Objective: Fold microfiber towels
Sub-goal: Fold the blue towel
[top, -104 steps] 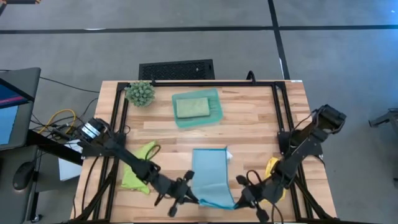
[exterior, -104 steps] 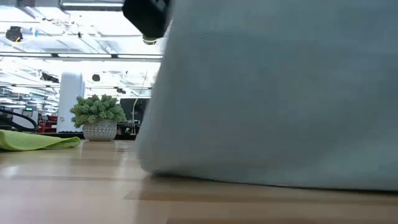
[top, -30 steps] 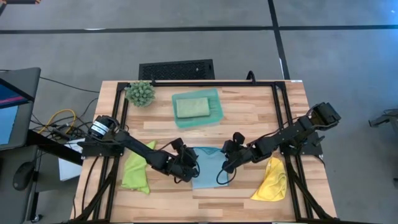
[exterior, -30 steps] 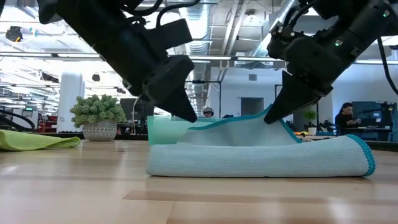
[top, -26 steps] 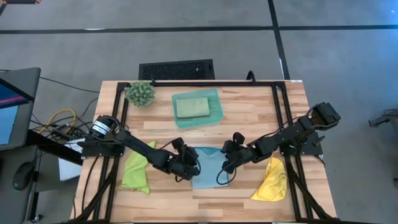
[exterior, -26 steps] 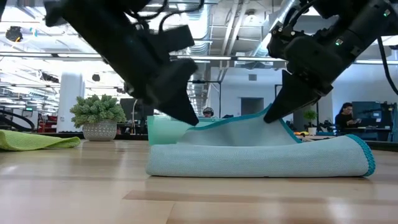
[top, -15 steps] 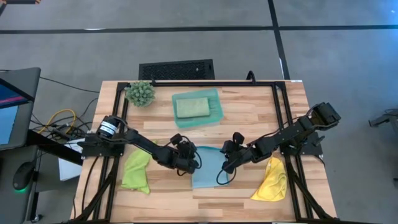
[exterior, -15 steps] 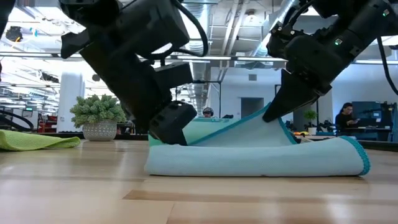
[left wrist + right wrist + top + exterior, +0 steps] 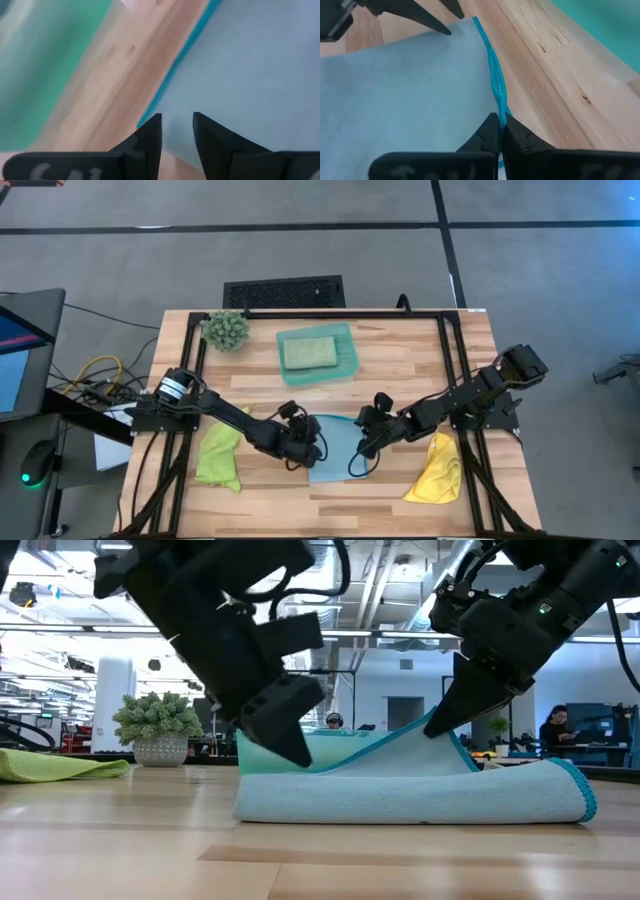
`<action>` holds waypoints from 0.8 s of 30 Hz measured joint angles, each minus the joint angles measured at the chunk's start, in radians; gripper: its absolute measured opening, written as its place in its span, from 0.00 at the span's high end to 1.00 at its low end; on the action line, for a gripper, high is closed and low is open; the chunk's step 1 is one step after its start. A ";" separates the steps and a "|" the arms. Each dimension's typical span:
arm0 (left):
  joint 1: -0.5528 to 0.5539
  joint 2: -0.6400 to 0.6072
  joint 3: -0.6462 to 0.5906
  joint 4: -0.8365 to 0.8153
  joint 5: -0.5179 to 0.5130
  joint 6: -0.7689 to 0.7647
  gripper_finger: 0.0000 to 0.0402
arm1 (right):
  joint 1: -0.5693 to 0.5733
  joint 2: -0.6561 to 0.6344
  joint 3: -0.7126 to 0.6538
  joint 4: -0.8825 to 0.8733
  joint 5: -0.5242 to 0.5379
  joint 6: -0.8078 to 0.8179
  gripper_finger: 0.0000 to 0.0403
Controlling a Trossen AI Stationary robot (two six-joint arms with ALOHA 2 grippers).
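A grey floor (image 9: 300, 250) (crossed by dark lines) is seen around the wooden counter (image 9: 400, 370); ceiling lights (image 9: 60, 590) are seen above a seated person (image 9: 553, 730).

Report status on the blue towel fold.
Right pincer shut on blue towel hem, lifted. Left pincer apart, at the opposite corner, gripping nothing. Towel folded over once. Nothing in the way.

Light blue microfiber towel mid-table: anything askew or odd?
Slightly. The light blue microfiber towel is folded over, but its top layer isn't flat: the right end effector pinches the teal-stitched edge up off the lower layer. The left end effector sits at the opposite corner, fingers apart. Nothing spilled or damaged.
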 joint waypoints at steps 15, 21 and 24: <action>-0.011 0.000 0.000 -0.093 0.067 -0.052 0.74 | -0.012 0.000 0.000 0.002 0.000 -0.034 0.93; -0.050 0.000 0.088 -0.174 0.108 -0.041 0.75 | -0.012 0.000 0.000 0.002 0.000 -0.034 0.94; -0.088 0.000 0.111 -0.150 0.142 -0.004 0.76 | -0.012 0.000 0.000 0.002 0.000 -0.034 0.95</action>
